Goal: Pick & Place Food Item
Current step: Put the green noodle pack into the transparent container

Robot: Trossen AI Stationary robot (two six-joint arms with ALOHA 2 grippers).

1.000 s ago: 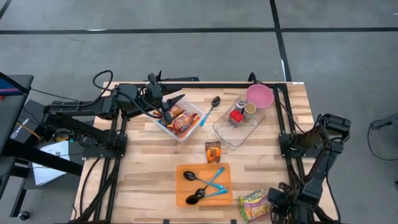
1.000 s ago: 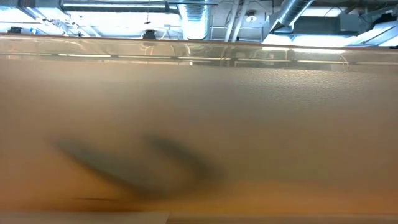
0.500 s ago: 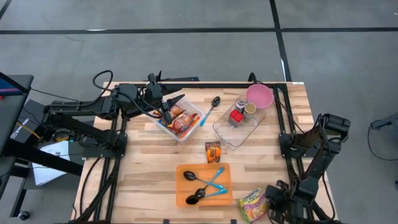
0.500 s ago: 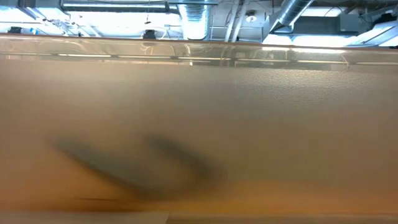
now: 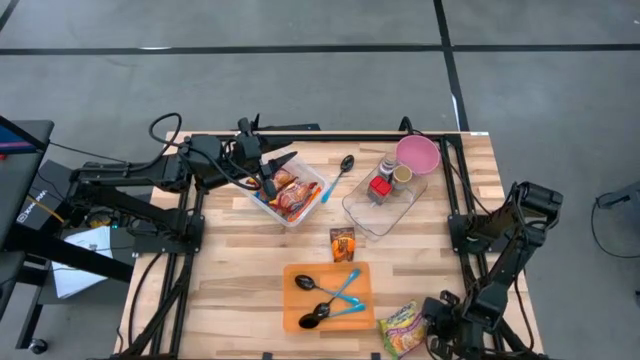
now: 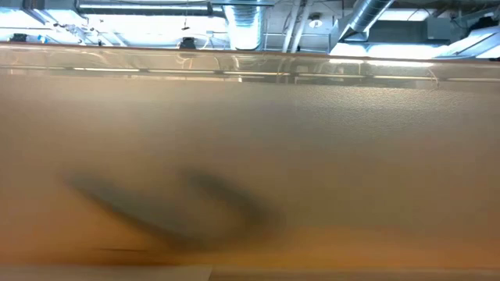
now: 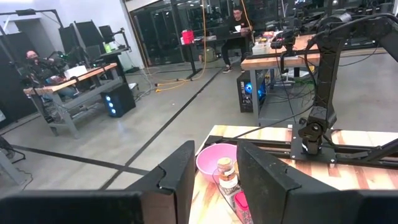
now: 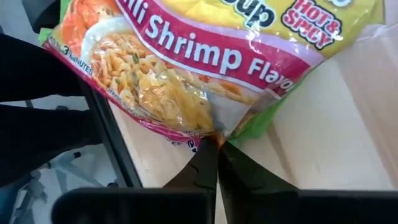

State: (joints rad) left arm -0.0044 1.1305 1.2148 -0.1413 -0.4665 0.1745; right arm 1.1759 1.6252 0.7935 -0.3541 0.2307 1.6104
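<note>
Noodle packet [image 5: 407,328] is lying at the near right edge of the tabletop [image 5: 240,270], and your right gripper [image 5: 432,323] is sitting at its right end. In the right wrist view its fingers [image 8: 205,168] are pressing together on the packet's [image 8: 205,56] crimped edge, so you are pinching the wrapper with almost no gap.

Just left of the packet, the orange board [image 5: 328,296] is carrying dark-headed spoons [image 5: 310,286] with blue handles [image 5: 345,290]. A little farther in, a small brown snack packet [image 5: 342,243] is lying alone in the middle.

Toward the far side, a clear tub [image 5: 385,205] is holding small jars and a red-capped item [image 5: 379,186], with a pink bowl [image 5: 417,153] at its far end. Left of it a dark spoon [image 5: 343,168] is lying on the wood. Your left gripper [image 5: 277,172] is hovering over a white bin [image 5: 290,192] of snack packs at far left, fingers [image 7: 180,177] partly apart and gripping nothing.
</note>
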